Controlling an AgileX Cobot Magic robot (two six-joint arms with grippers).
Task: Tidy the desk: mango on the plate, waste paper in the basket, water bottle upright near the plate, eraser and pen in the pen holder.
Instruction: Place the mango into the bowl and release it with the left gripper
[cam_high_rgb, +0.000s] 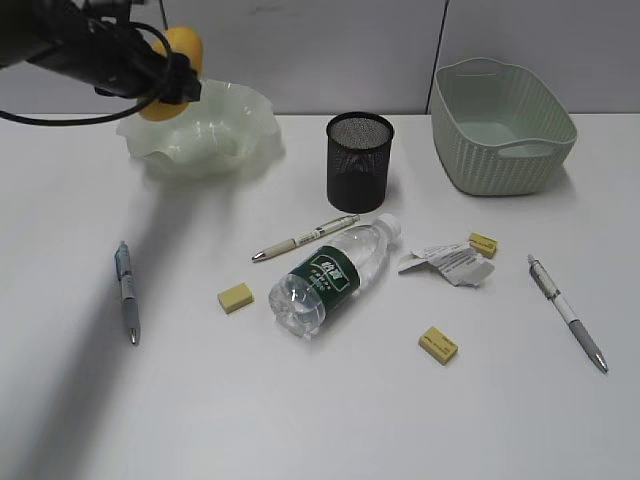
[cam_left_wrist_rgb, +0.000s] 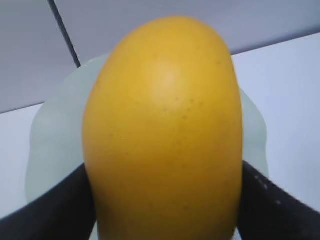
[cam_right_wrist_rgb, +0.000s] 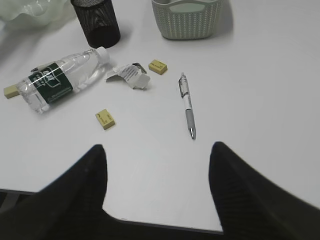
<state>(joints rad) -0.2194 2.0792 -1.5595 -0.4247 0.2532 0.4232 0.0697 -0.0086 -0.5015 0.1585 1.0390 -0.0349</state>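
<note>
My left gripper (cam_high_rgb: 178, 78) is shut on the yellow-orange mango (cam_high_rgb: 183, 52) and holds it above the left rim of the wavy green plate (cam_high_rgb: 225, 135); the mango (cam_left_wrist_rgb: 162, 130) fills the left wrist view with the plate (cam_left_wrist_rgb: 52, 145) behind it. The water bottle (cam_high_rgb: 330, 272) lies on its side mid-desk. The waste paper (cam_high_rgb: 447, 262) lies to its right. The black mesh pen holder (cam_high_rgb: 359, 160) and the green basket (cam_high_rgb: 500, 125) stand at the back. My right gripper (cam_right_wrist_rgb: 156, 165) is open and empty above the desk's front edge, out of the exterior view.
Three pens lie on the white desk (cam_high_rgb: 300, 400): one at the left (cam_high_rgb: 127, 291), one beside the bottle (cam_high_rgb: 305, 237), one at the right (cam_high_rgb: 567, 311). Three yellow erasers lie near the bottle (cam_high_rgb: 235, 297), near the paper (cam_high_rgb: 483, 244) and in front (cam_high_rgb: 438, 344).
</note>
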